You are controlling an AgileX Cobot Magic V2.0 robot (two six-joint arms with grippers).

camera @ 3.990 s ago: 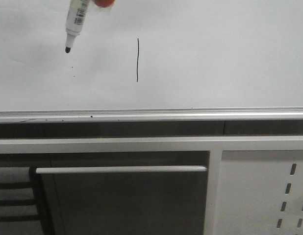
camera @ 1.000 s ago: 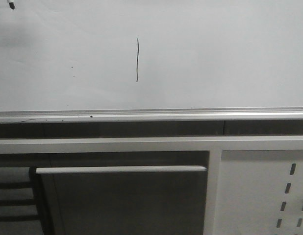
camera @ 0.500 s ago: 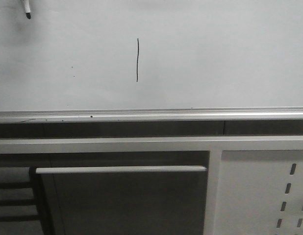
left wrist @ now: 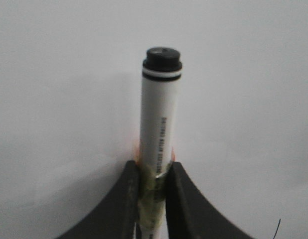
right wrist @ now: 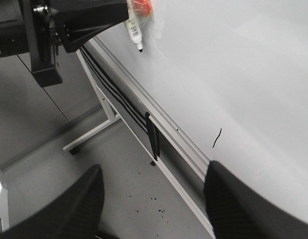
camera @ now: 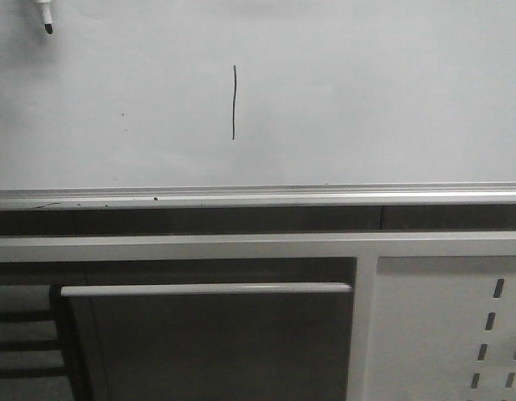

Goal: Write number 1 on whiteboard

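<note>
The whiteboard fills the upper half of the front view, with a silver rail along its lower edge. The number 1 is a thin vertical black stroke near the board's middle; it also shows in the right wrist view. My left gripper is shut on a white marker with a black tip. Only the marker's tip shows at the front view's top left, well left of the stroke. In the right wrist view the left gripper holds the marker by the board. My right gripper is open and empty.
Below the rail are a white frame bar, a dark panel and a white panel with slanted slots. The right wrist view shows the grey floor, the board stand's white leg and a dark machine body.
Four seconds ago the marker hung lower and closer to the stroke. It rose and went left, almost out of view. Then its tip came back slightly right and down.
</note>
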